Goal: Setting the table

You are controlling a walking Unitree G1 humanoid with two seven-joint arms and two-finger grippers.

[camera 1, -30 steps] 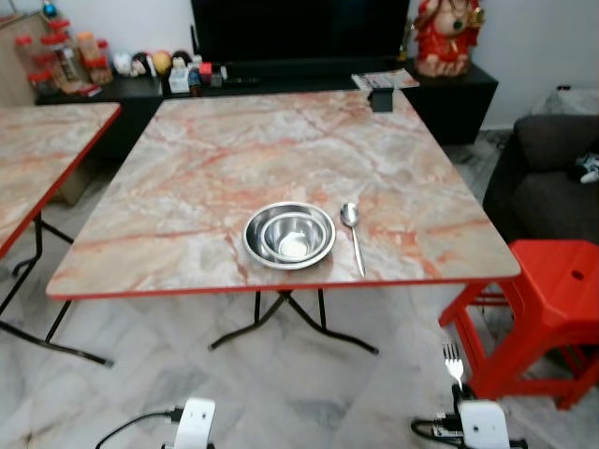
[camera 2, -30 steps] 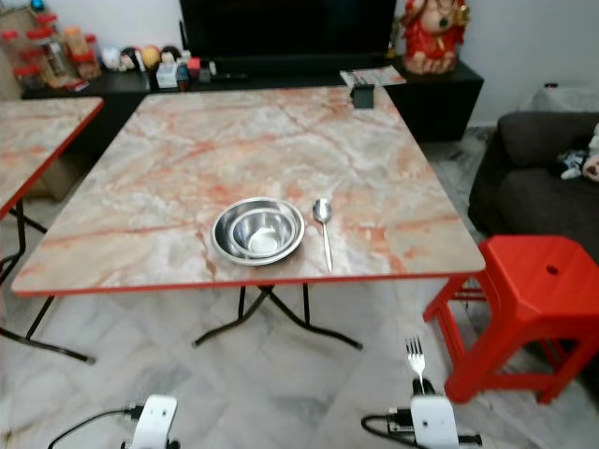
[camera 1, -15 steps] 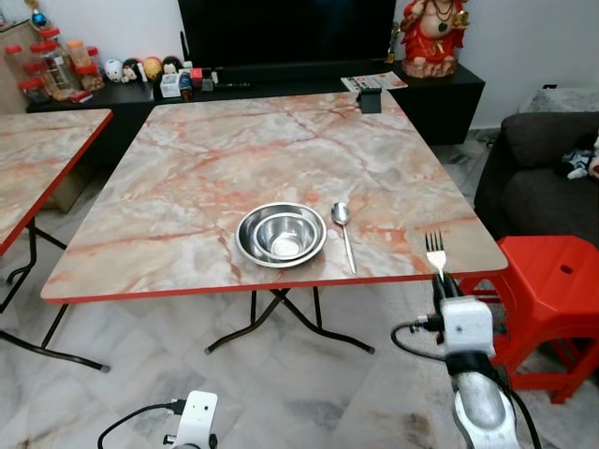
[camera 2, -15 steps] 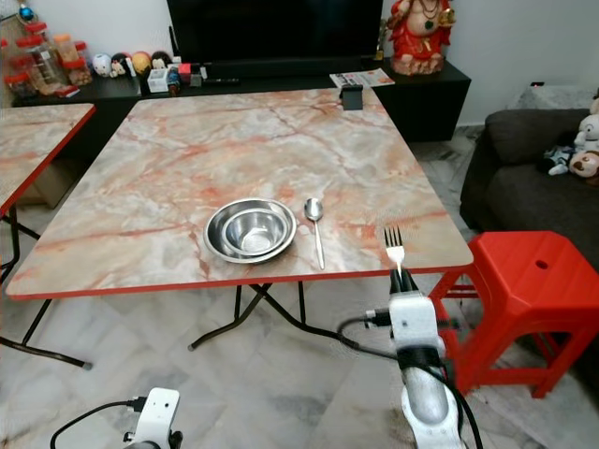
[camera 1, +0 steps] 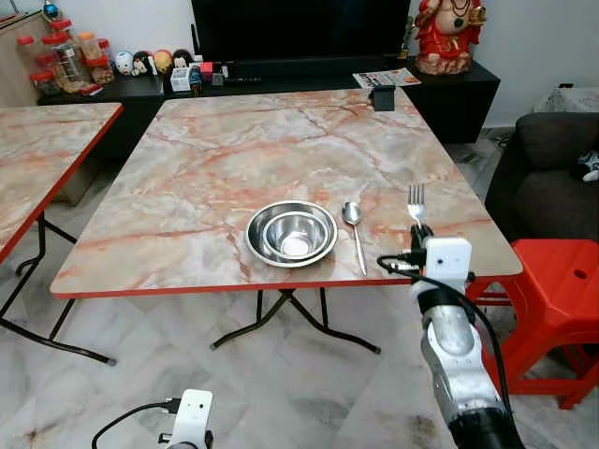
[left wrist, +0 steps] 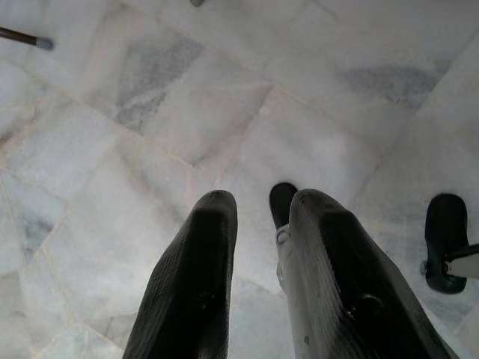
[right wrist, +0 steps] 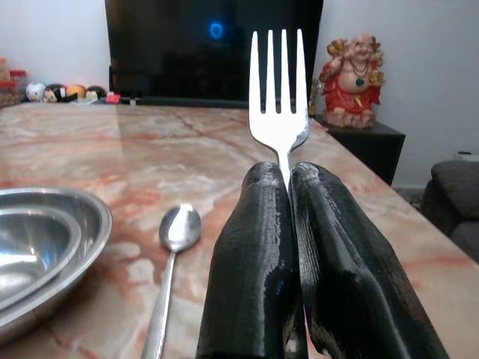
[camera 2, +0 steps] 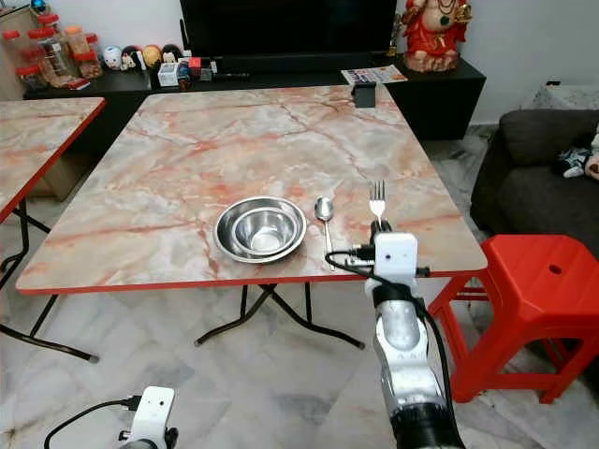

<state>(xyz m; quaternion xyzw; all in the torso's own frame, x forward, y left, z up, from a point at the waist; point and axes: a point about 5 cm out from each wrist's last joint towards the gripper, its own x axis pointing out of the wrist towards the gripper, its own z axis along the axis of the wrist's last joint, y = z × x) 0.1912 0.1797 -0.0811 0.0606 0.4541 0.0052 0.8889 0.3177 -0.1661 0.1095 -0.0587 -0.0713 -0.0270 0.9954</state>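
Fork (right wrist: 278, 97) is held level, tines forward, clamped by its handle between the two black fingers (right wrist: 254, 262) of our right gripper (camera 1: 418, 230), whose jaws are clenched on it. We see this gripper raised over the near right part of the bench (camera 1: 215, 159), a marble-patterned top with a red rim on folding black legs. Just beside the jaws, toward the robot's left, lies a spoon (camera 1: 354, 231) flat on the bench, bowl end away from us and handle toward the near edge. Farther to that same side, touching nothing else, sits a steel bowl (camera 1: 291, 233) with a smaller steel bowl (camera 1: 294, 235) nested inside it. Beyond the fork tips, at the far edge of the bench, we note a small black box (camera 1: 382, 97), and behind it a dark cabinet (camera 1: 449, 89) carrying a red figurine (camera 1: 447, 36) and a black screen (camera 1: 299, 28).

On the outer side of the right arm stands a red stool (camera 1: 552, 299), with a grey sofa (camera 1: 552, 178) behind it. A second bench (camera 1: 42, 159) of the same pattern stands well apart on the left.

Our left gripper (left wrist: 254, 247) hangs low over the pale tiled floor (left wrist: 150, 112); its jaws are slightly parted and grasp nothing.
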